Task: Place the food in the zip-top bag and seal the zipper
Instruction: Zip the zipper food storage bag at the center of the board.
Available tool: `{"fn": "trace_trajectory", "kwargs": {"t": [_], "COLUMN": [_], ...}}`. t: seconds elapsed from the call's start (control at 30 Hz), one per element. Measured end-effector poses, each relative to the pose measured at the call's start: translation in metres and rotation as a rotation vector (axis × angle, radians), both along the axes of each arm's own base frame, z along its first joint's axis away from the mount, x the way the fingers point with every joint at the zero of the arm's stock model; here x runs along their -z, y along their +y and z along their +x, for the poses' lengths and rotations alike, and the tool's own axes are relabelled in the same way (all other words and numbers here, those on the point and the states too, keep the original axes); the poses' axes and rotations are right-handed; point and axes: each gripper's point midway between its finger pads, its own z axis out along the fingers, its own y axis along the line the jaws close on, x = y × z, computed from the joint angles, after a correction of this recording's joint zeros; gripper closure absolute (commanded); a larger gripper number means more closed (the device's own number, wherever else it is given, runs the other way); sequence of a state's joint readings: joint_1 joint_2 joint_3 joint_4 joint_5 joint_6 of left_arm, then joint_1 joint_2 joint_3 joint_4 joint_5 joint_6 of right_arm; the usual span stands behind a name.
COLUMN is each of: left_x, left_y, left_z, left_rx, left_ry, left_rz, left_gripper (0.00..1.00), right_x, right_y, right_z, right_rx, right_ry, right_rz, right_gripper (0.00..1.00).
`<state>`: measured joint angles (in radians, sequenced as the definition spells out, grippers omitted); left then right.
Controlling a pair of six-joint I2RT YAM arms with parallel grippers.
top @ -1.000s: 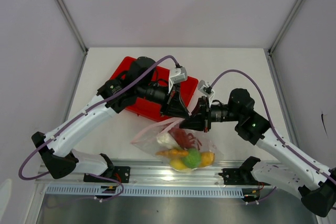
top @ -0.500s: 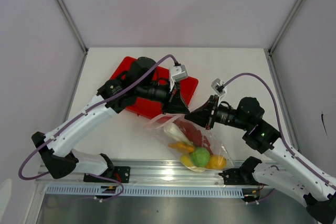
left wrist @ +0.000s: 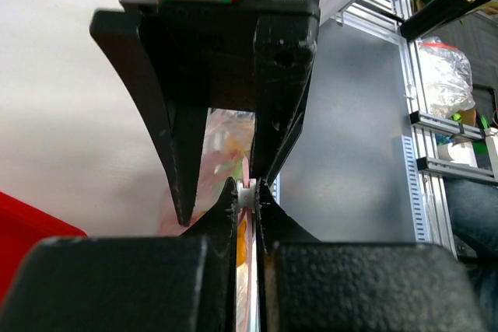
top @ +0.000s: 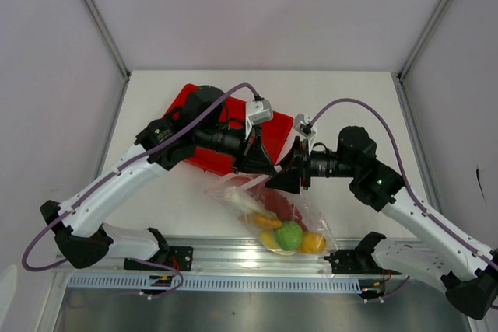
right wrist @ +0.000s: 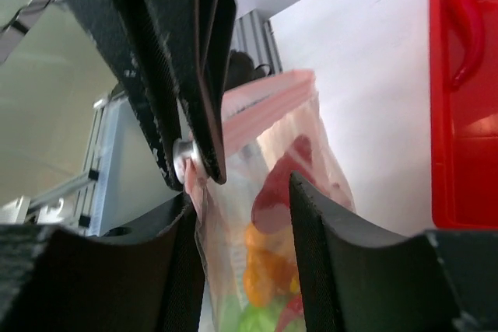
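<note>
While both arms lean in over the middle of the table, the top view has the left gripper (top: 264, 167) and right gripper (top: 286, 179) nose to nose at the mouth of the zip-top bag (top: 226, 190). The bag trails toward the near rail, just in front of the red tray (top: 278, 126). Its pinkish zipper (top: 237, 183) runs out to the left of the fingers. Food's inside: leek (top: 247, 204), red chillies (top: 284, 206), an orange piece (top: 266, 221), a green fruit (top: 289, 235) and a yellow fruit (top: 313, 242) at the bottom.

Over to the left wrist, and the left gripper (left wrist: 247, 192) is clamped tight, a pale sliver of the strip pinched between its fingers. Facing it, the right gripper's fingers stand apart with crinkly plastic showing between them.

Right wrist now: the right gripper (right wrist: 243, 192) is spread, straddling the bag, not squeezing it. The zipper (right wrist: 261, 106) rises to the left gripper's closed tips. Off to the right, one red chilli (right wrist: 464, 25) lies on the tray.
</note>
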<state>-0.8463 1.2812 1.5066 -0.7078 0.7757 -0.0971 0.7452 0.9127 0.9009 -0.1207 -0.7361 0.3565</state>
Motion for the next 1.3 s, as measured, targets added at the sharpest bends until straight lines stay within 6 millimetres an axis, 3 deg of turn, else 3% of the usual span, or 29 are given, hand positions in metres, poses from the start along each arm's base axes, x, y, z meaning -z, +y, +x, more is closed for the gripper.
{"fn": "trace_trajectory", "kwargs": {"t": [0.13, 0.23, 0.3, 0.4, 0.47, 0.5, 0.53, 0.63, 0.77, 1.13, 1.3], "left_x": [-0.009, -0.009, -0.009, -0.010, -0.012, -0.013, -0.013, -0.013, -0.010, 0.001, 0.013], "left_y": [-0.001, -0.001, -0.001, -0.001, 0.000, 0.001, 0.001, 0.001, 0.002, -0.003, -0.002], "left_z": [-0.002, -0.002, -0.002, -0.003, -0.006, -0.007, -0.006, -0.004, -0.001, 0.016, 0.019], "left_rx": [0.016, 0.017, 0.016, 0.018, 0.028, 0.030, 0.027, 0.018, -0.002, -0.067, -0.090], "left_ry": [-0.008, -0.005, -0.003, 0.006, 0.013, 0.013, 0.010, 0.010, 0.009, -0.029, -0.040], "left_rz": [-0.023, -0.022, -0.021, -0.023, -0.029, -0.032, -0.033, -0.030, -0.018, -0.009, -0.005], "left_gripper": [0.99, 0.99, 0.99, 1.00, 0.99, 0.99, 0.99, 0.99, 0.99, 1.00, 0.99], "right_x": [-0.004, -0.001, 0.000, -0.002, -0.002, -0.002, -0.003, -0.005, -0.002, -0.002, 0.007], "right_y": [0.003, 0.007, 0.010, 0.012, 0.014, 0.015, 0.017, 0.020, 0.023, 0.006, 0.003], "right_z": [-0.007, -0.012, -0.014, -0.016, -0.018, -0.020, -0.023, -0.032, -0.028, 0.009, 0.017], "right_rx": [-0.075, -0.125, -0.151, -0.172, -0.184, -0.192, -0.203, -0.232, -0.181, 0.178, 0.238], "right_ry": [-0.023, -0.010, 0.002, 0.015, 0.021, 0.022, 0.019, 0.036, 0.046, 0.003, 0.036], "right_rz": [-0.008, -0.009, -0.006, 0.005, 0.013, 0.017, 0.026, 0.045, 0.054, 0.061, 0.054], "right_gripper": [0.72, 0.78, 0.76, 0.63, 0.64, 0.73, 1.00, 1.00, 1.00, 1.00, 1.00]}}
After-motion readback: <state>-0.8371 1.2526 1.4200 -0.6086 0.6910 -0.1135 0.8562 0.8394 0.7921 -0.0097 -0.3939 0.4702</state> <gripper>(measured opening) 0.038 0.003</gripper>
